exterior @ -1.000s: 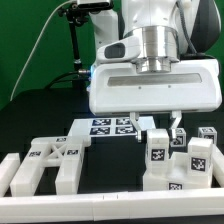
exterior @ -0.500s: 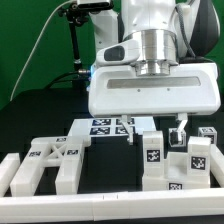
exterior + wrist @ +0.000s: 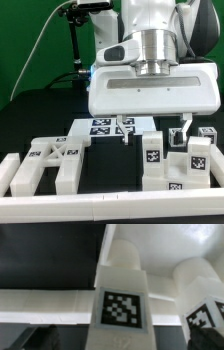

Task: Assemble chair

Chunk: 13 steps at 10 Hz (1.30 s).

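Observation:
The chair is in loose white tagged parts. An upright white block with a tag stands at the front, right of centre. My gripper hangs over it, jaws open wide, one finger on each side of the block's top and clear of it. In the wrist view the same block fills the middle, its tag facing the camera, with my gripper open around it. A wide flat chair part lies at the exterior view's left. More tagged blocks stand at its right, one showing in the wrist view.
The marker board lies flat behind the parts. A white border rail runs along the front edge. A black stand with a cable rises at the back left, before a green backdrop.
The two fingers have spread apart, from close over the block's top to wide on either side of it. The block has shifted slightly to the left; the parts at the left have not moved.

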Available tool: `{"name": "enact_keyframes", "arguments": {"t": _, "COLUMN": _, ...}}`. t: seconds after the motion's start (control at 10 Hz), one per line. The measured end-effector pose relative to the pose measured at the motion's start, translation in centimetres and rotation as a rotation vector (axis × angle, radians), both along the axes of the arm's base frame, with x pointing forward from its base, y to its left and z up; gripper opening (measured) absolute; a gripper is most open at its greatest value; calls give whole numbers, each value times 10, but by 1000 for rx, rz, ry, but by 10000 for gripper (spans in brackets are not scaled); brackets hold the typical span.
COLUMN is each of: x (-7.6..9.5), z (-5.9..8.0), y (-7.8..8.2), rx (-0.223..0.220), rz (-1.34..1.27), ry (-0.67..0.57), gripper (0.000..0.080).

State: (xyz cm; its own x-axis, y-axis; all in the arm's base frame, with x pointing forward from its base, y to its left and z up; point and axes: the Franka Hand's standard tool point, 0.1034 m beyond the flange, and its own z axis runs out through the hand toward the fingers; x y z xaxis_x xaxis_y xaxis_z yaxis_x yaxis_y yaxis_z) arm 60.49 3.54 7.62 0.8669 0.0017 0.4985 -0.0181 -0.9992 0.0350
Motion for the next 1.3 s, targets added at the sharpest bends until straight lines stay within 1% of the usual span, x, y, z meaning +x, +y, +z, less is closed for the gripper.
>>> {"name": "enact_keyframes", "arguments": {"t": 0.1, "x": -1, "z": -1, "y": -1, "rx": 2, "rz": -2, "ry": 13, "gripper": 649}}
{"name": "enact_keyframes", "arguments": {"t": 0.2, "x": 0, "z": 6, "y": -5, "rx": 22, "rz": -15, "ry": 73, "gripper": 649}}
{"name": "enact_keyframes", "arguments": {"t": 0.3, "x": 3, "z": 12, "y": -11, "rx": 36, "rz": -27, "ry": 104, "gripper": 649}}
{"name": "enact_keyframes", "arguments": {"t": 0.4, "x": 4, "z": 9, "y": -13, "rx": 54, "rz": -36, "ry": 166, "gripper": 649}}
{"name": "enact_keyframes", "arguments": {"t": 0.5, "x": 7, "z": 8, "y": -11, "rx": 60, "rz": -41, "ry": 176, "gripper": 649}}
{"name": "enact_keyframes", "arguments": {"t": 0.6, "x": 3, "z": 4, "y": -7, "rx": 83, "rz": -51, "ry": 251, "gripper": 649}}
{"name": "enact_keyframes", "arguments": {"t": 0.7, "x": 3, "z": 5, "y": -4, "rx": 112, "rz": -63, "ry": 364, "gripper": 649}}
{"name": "enact_keyframes", "arguments": {"t": 0.8, "x": 9, "z": 5, "y": -4, "rx": 117, "rz": -63, "ry": 407, "gripper": 649}}
{"name": "enact_keyframes", "arguments": {"t": 0.9, "x": 11, "z": 0, "y": -4, "rx": 116, "rz": -57, "ry": 455, "gripper": 649}}
{"name": "enact_keyframes", "arguments": {"t": 1.0, "x": 13, "z": -3, "y": -5, "rx": 117, "rz": -64, "ry": 464, "gripper": 649}}
{"name": "enact_keyframes", "arguments": {"t": 1.1, "x": 14, "z": -2, "y": -5, "rx": 121, "rz": -76, "ry": 457, "gripper": 649}}
{"name": "enact_keyframes", "arguments": {"t": 1.3, "x": 14, "z": -3, "y": -5, "rx": 121, "rz": -77, "ry": 458, "gripper": 391}}
